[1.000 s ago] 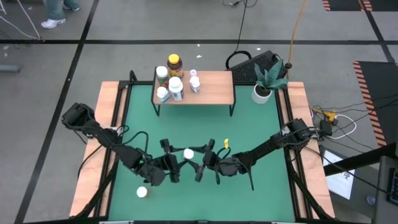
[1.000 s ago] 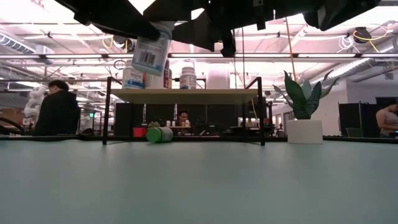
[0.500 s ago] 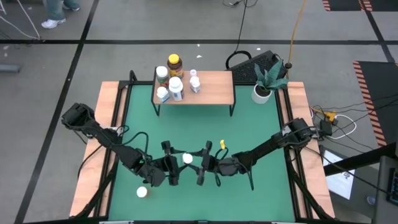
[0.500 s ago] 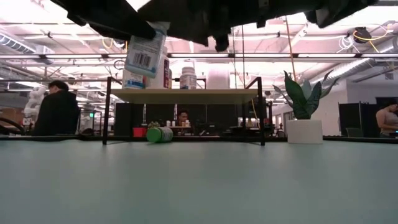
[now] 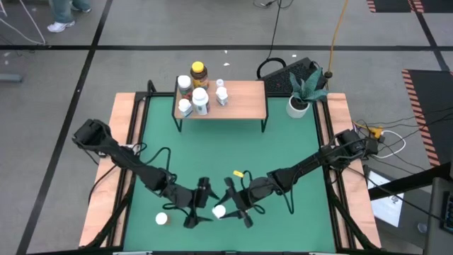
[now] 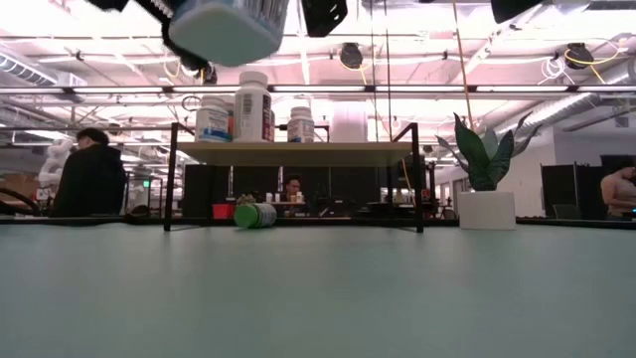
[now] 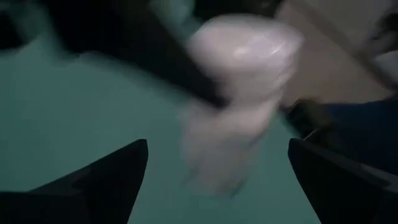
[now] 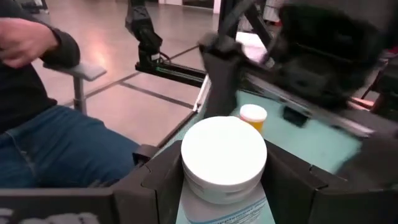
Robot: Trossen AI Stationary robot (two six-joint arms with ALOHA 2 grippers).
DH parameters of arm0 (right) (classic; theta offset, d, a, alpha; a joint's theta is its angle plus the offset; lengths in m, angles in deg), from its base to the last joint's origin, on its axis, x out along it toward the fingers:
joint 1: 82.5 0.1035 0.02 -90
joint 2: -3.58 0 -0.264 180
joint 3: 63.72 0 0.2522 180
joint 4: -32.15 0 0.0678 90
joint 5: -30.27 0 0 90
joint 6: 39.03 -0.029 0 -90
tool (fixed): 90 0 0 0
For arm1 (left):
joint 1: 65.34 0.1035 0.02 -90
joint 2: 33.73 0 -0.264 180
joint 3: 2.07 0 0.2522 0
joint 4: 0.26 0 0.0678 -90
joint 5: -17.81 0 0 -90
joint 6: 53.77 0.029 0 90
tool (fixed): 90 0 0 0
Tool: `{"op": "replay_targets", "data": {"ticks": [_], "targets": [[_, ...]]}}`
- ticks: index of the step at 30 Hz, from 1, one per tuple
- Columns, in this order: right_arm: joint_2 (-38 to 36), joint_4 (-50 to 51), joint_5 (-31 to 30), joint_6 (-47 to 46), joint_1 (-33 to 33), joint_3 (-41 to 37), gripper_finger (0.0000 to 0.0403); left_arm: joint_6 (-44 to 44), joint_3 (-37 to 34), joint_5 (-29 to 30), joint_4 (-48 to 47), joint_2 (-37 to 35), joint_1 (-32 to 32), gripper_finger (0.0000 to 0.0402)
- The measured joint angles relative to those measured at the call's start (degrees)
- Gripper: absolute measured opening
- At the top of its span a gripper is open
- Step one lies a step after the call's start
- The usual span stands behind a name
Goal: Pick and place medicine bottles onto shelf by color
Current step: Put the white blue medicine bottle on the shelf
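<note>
Right tool (image 5: 225, 210) pinches a white-capped, blue-labelled medicine bottle (image 5: 219, 211) in the air, well in front of the low wood-topped shelf (image 5: 241, 99). Left tool (image 5: 199, 205), just beside it, stands spread. Best to carry the bottle upright and high over the green table (image 5: 283, 149), then set it beside matching bottles.

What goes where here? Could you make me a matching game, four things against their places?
Things:
1. amber bottle
2. green bottle
3. white-capped bottle
4. potted plant

Places:
A. lying on its side under the shelf
B. gripped in the right end effector
C. standing on the shelf
D. standing beside the shelf

Pairs: 1-C, 2-A, 3-B, 4-D
</note>
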Motion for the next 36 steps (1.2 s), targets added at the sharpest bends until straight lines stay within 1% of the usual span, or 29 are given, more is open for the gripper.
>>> {"op": "replay_targets", "data": {"ticks": [2,6,10,14,17,19,22,25,26,29,31,33,34,36], "targets": [[0.1,-0.52,0.11,1.16,0.0,-0.02,0.0176,1.42,0.08,-3.83,4.56,2.23,0.1,0.0381],[0.07,-1.67,0.48,2.13,0.09,-0.02,0.0177,4.84,0.02,-7.1,8.9,6.0,0.11,0.0361],[0.05,-1.5,0.57,2.34,0.4,0.0,0.0177,6.18,-0.04,-7.49,9.62,6.55,0.42,0.0323],[0.02,-1.19,2.02,2.37,0.44,0.0,0.0177,6.06,-0.04,-7.62,10.45,6.24,0.91,0.0257],[0.02,-1.19,2.01,2.51,0.52,0.02,0.0177,5.61,-0.04,-7.64,10.48,6.0,1.14,0.0206],[0.02,-1.06,2.05,2.54,0.55,0.02,0.0177,5.47,-0.04,-7.85,10.28,6.0,1.36,0.0179],[0.02,-0.81,1.75,2.5,0.55,0.02,0.0181,5.42,-0.04,-7.93,9.87,6.0,1.49,0.0156],[0.02,-0.99,1.28,1.63,0.55,0.02,0.0194,5.34,-0.04,-7.34,9.85,6.0,1.49,0.0157],[0.02,-1.05,0.63,1.05,0.58,0.02,0.0201,5.66,-0.04,-6.03,9.8,5.98,1.43,0.0161],[0.02,-0.82,-4.38,0.35,1.26,0.02,0.0227,6.15,-0.04,3.1,8.35,5.98,0.91,0.0169],[0.02,-0.59,-9.82,0.88,1.91,0.02,0.0243,6.35,-0.04,9.06,6.82,5.98,0.67,0.0168],[-0.2,0.22,-16.84,0.62,2.59,0.0,0.0256,6.35,-0.04,13.52,5.43,5.96,0.61,0.0163],[-0.33,0.73,-20.03,-0.05,2.89,0.0,0.0261,6.35,-0.04,15.08,5.12,5.96,0.57,0.016],[-0.73,1.47,-24.4,-0.47,3.29,0.0,0.0266,5.98,-0.04,17.41,5.13,5.96,0.57,0.0157]]}}
